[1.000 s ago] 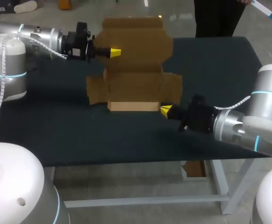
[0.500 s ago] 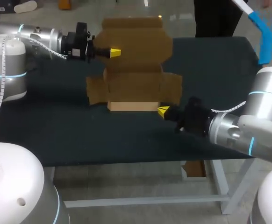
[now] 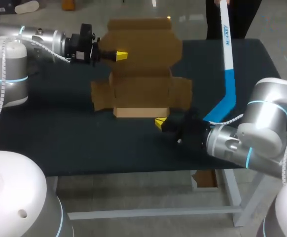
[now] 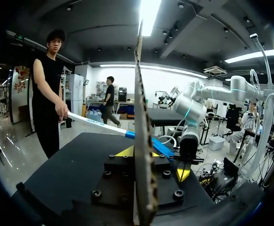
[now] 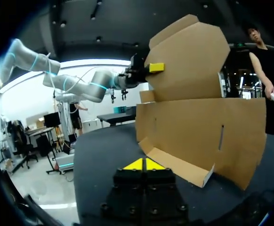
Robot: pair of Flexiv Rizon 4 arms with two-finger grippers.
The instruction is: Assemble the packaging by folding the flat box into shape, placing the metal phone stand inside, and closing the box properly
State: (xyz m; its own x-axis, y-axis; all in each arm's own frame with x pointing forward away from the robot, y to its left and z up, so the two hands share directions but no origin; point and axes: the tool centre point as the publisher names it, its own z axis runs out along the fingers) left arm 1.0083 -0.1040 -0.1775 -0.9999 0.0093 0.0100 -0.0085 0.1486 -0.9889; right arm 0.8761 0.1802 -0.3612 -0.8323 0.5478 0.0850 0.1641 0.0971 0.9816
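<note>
dark table [image 3: 59, 136], cardboard box [image 3: 141, 94] resting on it

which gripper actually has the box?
The left gripper: it pinches the raised panel of the box. The right gripper is shut, empty, short of it.

One cardboard box [image 3: 141, 74] is sitting on one table [image 3: 59, 143]; one stick [image 3: 228, 74] is reaching in. Left gripper [image 3: 121, 55] and right gripper [image 3: 160, 123] are making two.
</note>
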